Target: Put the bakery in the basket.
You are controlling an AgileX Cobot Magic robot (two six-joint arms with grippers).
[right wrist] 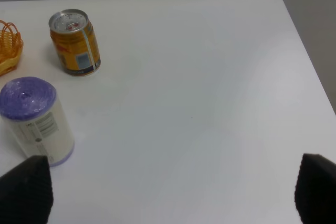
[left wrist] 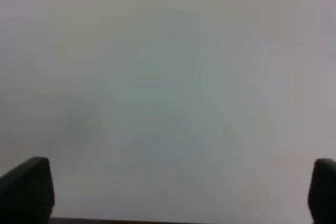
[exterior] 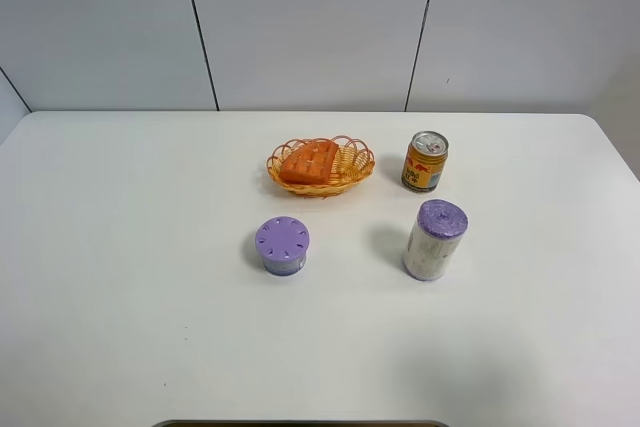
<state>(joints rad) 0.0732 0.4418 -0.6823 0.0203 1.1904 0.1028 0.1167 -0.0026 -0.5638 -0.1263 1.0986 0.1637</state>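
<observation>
Bakery lies inside the basket on the table.

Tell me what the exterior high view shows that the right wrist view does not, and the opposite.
Only the exterior high view shows the bakery lying in the basket, and the short purple-lidded container. Only the right wrist view shows the right gripper, its fingertips wide apart and holding nothing. Both show the drink can, the tall purple-topped roll, the white table and part of the basket.
</observation>
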